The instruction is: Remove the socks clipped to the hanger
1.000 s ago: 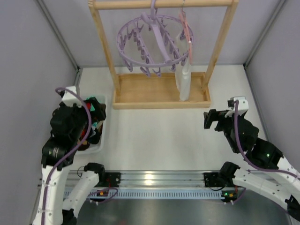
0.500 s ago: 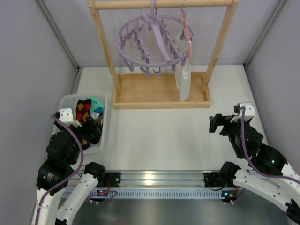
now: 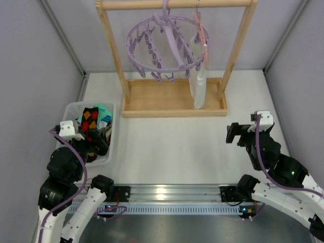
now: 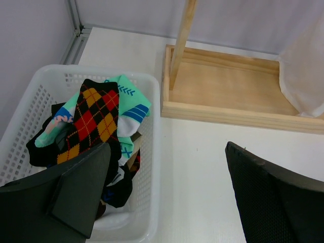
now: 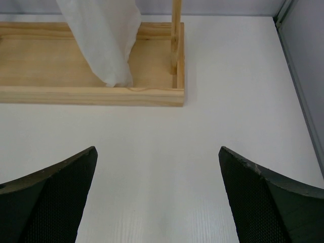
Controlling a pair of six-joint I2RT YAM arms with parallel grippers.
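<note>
**A:** How do the left fingers (image 4: 76, 197) stand?

**B:** Spread wide, with nothing between them. They hang over the near end of the basket (image 4: 30, 91), and one of them hides part of the heap.

**A:** And the right fingers (image 5: 50, 197)?

**B:** Spread too, and empty, over bare table (image 5: 167, 152). Their lower parts are cut off at the bottom of the frame.

**A:** Where are the socks (image 4: 96, 119)?

**B:** They are piled in the basket at the table's left side. An argyle one lies on top, with teal-green ones beside it and black ones lower down. I cannot tell how many there are. They are tangled, and from above the left arm covers the basket's near part.

**A:** What is farther back?

**B:** The wooden rack (image 3: 172, 98) stands at the table's far side. A white bag (image 3: 199, 91) hangs toward its base from a thin pink hanger (image 3: 201, 30). Both wrist views cut off the bag's top.

**A:** And the hanger (image 3: 172, 46)?

**B:** It is hooked on the rack's top bar, left of the bag, tilted, and well apart from both arms. Only the top view shows it. Its clips dangle around the ring, too small to tell whether they are shut.
</note>
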